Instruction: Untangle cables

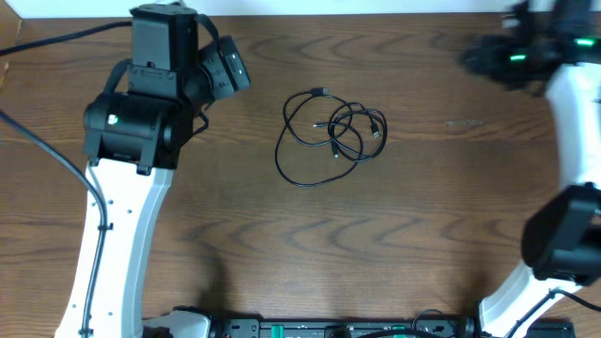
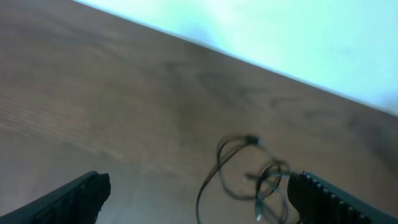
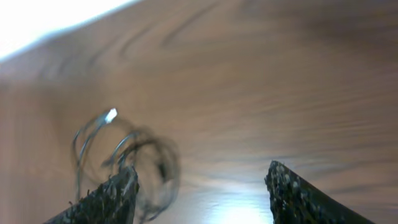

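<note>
The cables [image 1: 331, 133] lie tangled on the tabletop [image 1: 423, 235], nothing done yet, with the left hand [image 2: 198, 183] and right hand [image 3: 200, 180] wide open and empty.

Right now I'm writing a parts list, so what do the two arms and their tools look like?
The left arm and right arm have white links and bulky black joint housings with green lights. A black wire runs along the left arm's white link. The left tool and right tool each have two black, rough-textured fingers.
</note>
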